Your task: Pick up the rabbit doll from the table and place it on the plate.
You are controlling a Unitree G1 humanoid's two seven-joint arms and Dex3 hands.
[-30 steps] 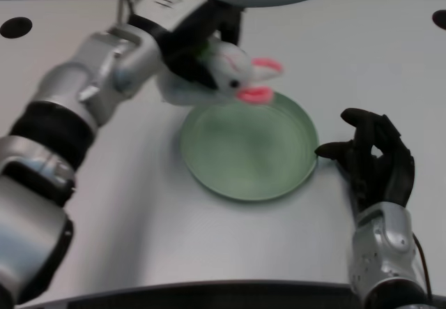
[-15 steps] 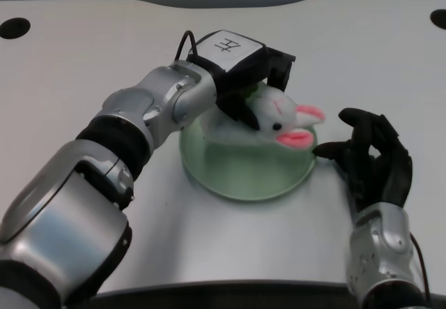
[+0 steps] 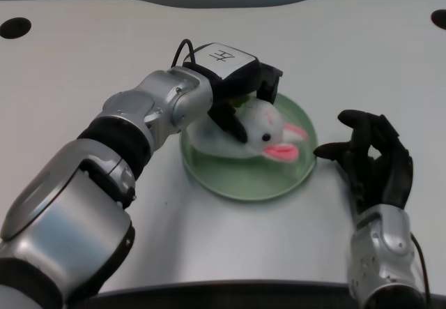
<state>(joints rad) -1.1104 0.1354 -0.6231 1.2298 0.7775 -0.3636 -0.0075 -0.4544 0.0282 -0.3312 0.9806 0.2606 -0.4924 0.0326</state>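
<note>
The white rabbit doll (image 3: 259, 129) with pink ears lies on its side in the green plate (image 3: 240, 185) at the table's middle, head and ears pointing right. My left hand (image 3: 240, 89) reaches over the plate's back-left rim and is loosening its hold on the doll: the thumb crosses its body in front and the other fingers curl behind its back. The doll's rear half is hidden under the hand.
My right hand (image 3: 373, 159) rests on the white table (image 3: 104, 51) just right of the plate, fingertips close to its rim. Dark round holes sit at the far left corner (image 3: 15, 26) and the far right corner (image 3: 439, 18).
My left hand carried the doll from above the plate's back-left edge over to the plate and lowered it; the doll now lies in the plate.
</note>
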